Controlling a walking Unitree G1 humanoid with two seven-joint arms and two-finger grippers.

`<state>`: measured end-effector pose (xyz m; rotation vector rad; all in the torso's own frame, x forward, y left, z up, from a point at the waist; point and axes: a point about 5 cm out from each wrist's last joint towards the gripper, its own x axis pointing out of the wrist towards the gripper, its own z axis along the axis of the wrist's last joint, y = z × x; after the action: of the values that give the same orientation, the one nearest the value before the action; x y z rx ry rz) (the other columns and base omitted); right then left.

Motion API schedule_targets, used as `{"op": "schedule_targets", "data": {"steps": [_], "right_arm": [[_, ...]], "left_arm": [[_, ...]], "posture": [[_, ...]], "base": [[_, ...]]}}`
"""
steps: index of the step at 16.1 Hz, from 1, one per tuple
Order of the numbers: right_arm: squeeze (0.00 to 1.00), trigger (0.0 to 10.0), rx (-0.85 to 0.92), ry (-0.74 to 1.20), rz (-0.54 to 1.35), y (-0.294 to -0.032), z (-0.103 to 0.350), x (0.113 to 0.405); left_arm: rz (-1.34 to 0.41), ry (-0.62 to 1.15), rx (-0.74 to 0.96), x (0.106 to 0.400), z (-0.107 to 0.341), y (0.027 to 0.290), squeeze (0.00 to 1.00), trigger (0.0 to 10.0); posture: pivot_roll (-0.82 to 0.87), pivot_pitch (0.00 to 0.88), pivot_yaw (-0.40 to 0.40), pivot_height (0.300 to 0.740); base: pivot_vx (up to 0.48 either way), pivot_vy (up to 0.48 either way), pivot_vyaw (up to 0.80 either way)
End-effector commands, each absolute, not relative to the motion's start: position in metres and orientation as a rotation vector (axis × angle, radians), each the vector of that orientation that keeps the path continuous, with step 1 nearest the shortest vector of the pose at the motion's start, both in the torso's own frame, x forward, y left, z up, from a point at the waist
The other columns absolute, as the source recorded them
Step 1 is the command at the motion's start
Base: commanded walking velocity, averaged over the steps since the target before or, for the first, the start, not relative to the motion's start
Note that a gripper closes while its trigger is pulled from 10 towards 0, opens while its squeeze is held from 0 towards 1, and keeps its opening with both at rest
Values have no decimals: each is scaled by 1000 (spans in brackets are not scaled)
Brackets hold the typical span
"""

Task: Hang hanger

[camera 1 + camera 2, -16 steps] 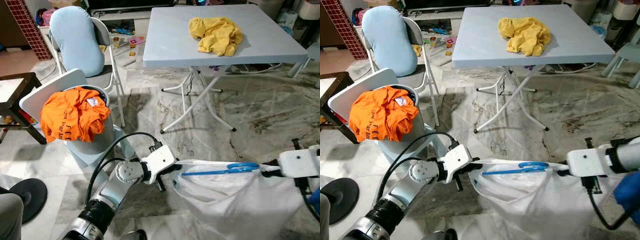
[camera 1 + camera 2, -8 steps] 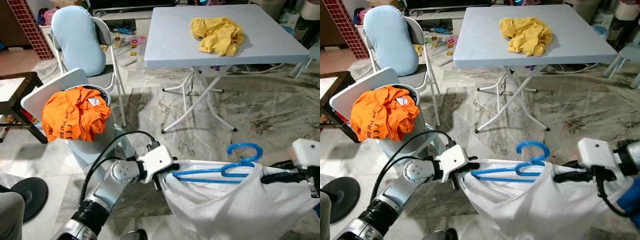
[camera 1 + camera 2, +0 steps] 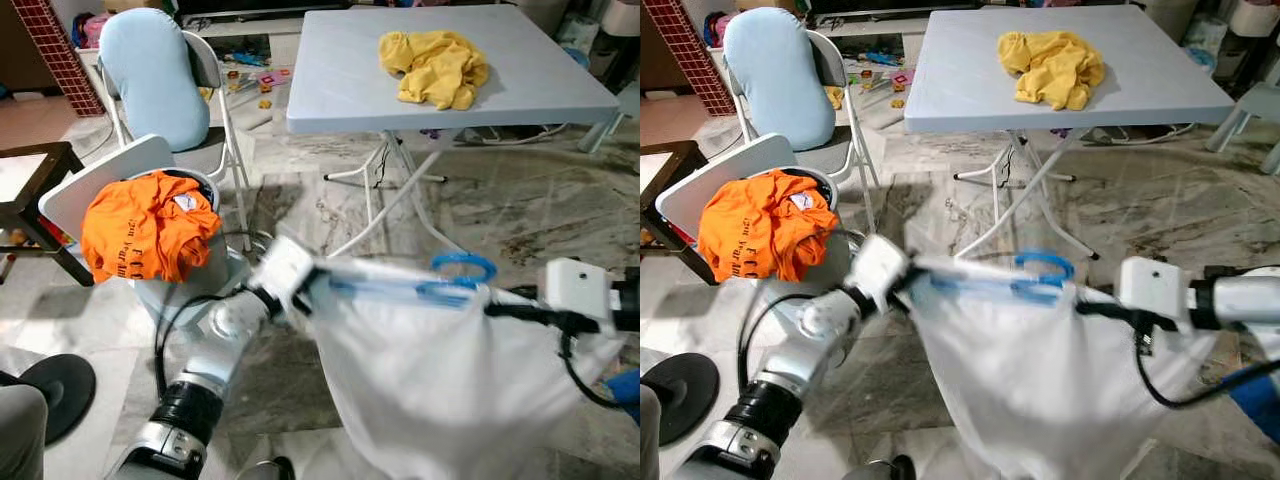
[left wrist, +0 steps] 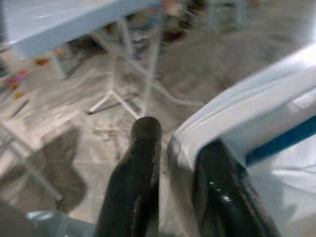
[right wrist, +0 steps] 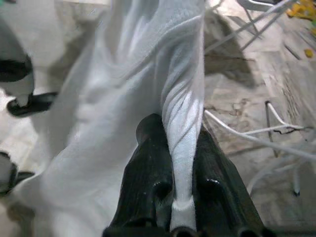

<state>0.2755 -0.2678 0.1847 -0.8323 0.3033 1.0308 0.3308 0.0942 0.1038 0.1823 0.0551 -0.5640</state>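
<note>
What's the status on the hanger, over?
Left gripper and right gripper each shut on the white garment, stretched between them. Blue hanger inside its neckline, hook up. Folding table ahead.

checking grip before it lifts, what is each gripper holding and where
Both hold the white garment that carries the blue hanger. The left gripper pinches its folded edge at one shoulder end; the right gripper clamps a twisted bunch of cloth at the other.

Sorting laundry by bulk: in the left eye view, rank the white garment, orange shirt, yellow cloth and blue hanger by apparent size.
1. white garment, though nearest the camera
2. orange shirt
3. yellow cloth, farther away, so unsure
4. blue hanger, partly covered
</note>
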Motion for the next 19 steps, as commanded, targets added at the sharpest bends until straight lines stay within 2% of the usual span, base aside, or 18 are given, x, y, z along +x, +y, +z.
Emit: {"op": "schedule_targets", "data": {"steps": [1, 2, 4, 5, 6, 8, 10, 12, 16, 19], "right_arm": [[0, 10000, -793, 251, 999, -262, 192, 277], [0, 10000, -750, 238, 1037, -252, 187, 273], [0, 10000, -712, 235, 1093, -242, 179, 266], [0, 10000, -723, 241, 1079, -241, 175, 267], [0, 10000, -731, 267, 1057, -240, 164, 267], [0, 10000, -716, 305, 1060, -232, 150, 264], [0, 10000, -720, 335, 998, -229, 143, 269], [0, 10000, -676, 270, 806, -206, 139, 291], [0, 10000, -583, 226, 659, -180, 135, 308], [0, 10000, -578, 222, 616, -178, 135, 310]], "left_arm": [[-476, 51, 95, 332, 105, 107, 1000, 10000], [-496, 54, -18, 331, 108, 105, 1000, 10000], [-528, 67, -122, 330, 109, 104, 1000, 10000], [-481, 45, -69, 334, 112, 108, 1000, 10000], [-379, -49, 46, 341, 126, 117, 1000, 10000], [-278, -134, 76, 346, 139, 119, 1000, 10000], [-255, -197, 117, 345, 148, 116, 1000, 10000], [-217, -322, 290, 342, 164, 99, 1000, 10000], [-305, -309, 215, 337, 159, 77, 1000, 10000], [-415, -231, 235, 325, 137, 70, 1000, 10000]], "posture": [[-84, 91, 53, 740], [-84, 91, 53, 740], [-83, 90, 49, 740], [-83, 90, 49, 740], [-80, 87, 48, 740], [-81, 84, 50, 740], [-82, 81, 53, 740], [-74, 73, 53, 740], [-68, 63, 52, 740], [-65, 57, 52, 740]], "base": [[0, 0, 0], [0, 0, 0], [0, 0, 0], [0, 0, 0], [0, 0, 0], [0, 0, 0], [0, 0, 0], [0, 0, 0], [0, 0, 0], [0, 0, 0]]}}
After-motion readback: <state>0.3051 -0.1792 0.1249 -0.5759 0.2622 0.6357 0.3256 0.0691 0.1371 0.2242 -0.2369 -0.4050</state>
